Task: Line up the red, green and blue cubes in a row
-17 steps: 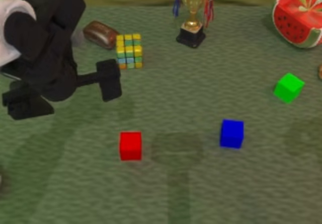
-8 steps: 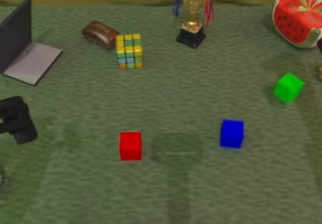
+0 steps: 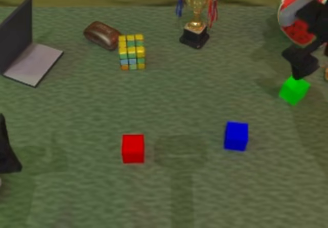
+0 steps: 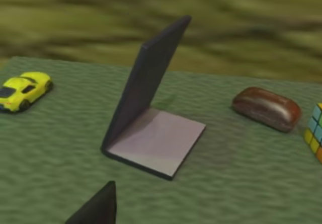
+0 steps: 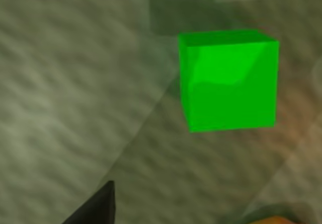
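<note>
Right now the right claw [image 3: 302, 73] hangs over the far right part of the bench [image 3: 205, 197], with the green cube [image 3: 293, 89] directly under and just in front of its tip. Whether its fingers stand wide or narrow I cannot tell; only a dark wedge of one finger edges into the right wrist view, and from above the claw is a single black mass. That wrist view shows the green cube [image 5: 229, 80] resting free on the bench, turned slightly askew and off to one side of the claw's line.

From the claw, the blue cube [image 3: 236, 136] lies well apart toward the middle of the bench, and the red cube [image 3: 132, 148] farther off the same way. Those two sit roughly level with each other, so green looks like the odd one out.

The left claw [image 3: 6, 153] is parked at the left edge, its fingers not readable either.

Risks from here: the cube's skewed faces could meet the fingers at a corner, so it twists or skids away. The watermelon ornament [image 3: 293, 24] sits close behind the claw, and a loose approach might clip it.
</note>
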